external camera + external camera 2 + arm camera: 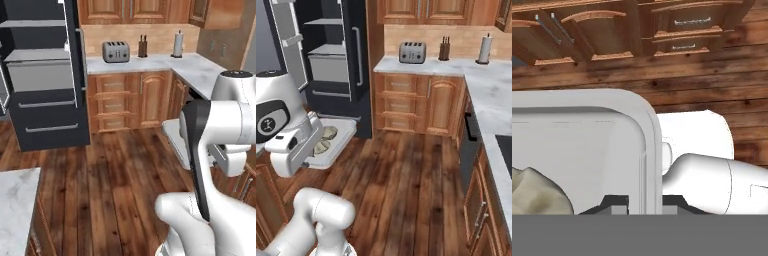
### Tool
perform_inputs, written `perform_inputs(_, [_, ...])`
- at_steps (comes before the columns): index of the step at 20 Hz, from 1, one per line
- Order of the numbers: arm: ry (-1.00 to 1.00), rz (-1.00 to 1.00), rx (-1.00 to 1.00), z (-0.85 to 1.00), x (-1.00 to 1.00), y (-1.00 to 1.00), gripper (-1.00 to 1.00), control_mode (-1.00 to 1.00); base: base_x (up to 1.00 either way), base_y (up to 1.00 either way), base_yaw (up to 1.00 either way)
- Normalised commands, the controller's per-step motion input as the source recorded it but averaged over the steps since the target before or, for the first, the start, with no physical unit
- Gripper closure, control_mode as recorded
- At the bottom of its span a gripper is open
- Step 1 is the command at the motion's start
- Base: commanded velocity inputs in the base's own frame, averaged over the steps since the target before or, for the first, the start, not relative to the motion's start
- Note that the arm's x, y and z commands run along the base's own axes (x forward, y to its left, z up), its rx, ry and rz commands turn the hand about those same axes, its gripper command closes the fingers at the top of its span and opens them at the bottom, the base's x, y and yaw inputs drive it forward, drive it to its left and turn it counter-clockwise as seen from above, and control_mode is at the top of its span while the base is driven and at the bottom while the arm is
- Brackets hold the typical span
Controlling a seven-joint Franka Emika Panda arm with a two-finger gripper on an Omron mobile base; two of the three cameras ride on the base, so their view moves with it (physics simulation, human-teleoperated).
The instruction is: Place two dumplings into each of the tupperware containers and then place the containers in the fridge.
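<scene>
The white arm holds a shallow whitish-translucent plastic container (338, 137) with rounded corners out over the wooden plank floor (406, 185), level, in mid-air. In the hand view the two-finger tool (641, 202) is clenched on the container's low rim, one dark tip inside the wall and one outside it. Two small pale beige-grey dumplings (326, 140) with pleated tops lie side by side in the tray, close to the robot's wrist; from the hand camera one of them shows at the lower left corner of the tray's floor.

The tall dark fridge (353, 60) stands open ahead and to the left of the held tray, well apart from it, with pale grey shelves and a drawer inside and a grey bar handle on its front. Right of the fridge runs a pale marble bench (150, 62) on wooden cabinets (130, 100), carrying a silver toaster (116, 51), a dark knife block (142, 47) and a white paper-towel roll (178, 45).
</scene>
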Motion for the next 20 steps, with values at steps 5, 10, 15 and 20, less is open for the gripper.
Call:
perform_inputs(5, [0.00, 0.00, 0.00, 0.00, 0.00, 0.00, 1.00, 1.00, 0.86, 0.16, 0.43])
perform_inputs(10, [0.00, 0.00, 0.00, 0.00, 0.00, 0.00, 1.00, 1.00, 0.84, 0.12, 0.45])
perform_inputs(15, [0.00, 0.00, 0.00, 0.00, 0.00, 0.00, 1.00, 1.00, 0.87, 0.14, 0.42])
perform_inputs(20, [0.00, 0.00, 0.00, 0.00, 0.00, 0.00, 1.00, 1.00, 0.96, 0.03, 0.44])
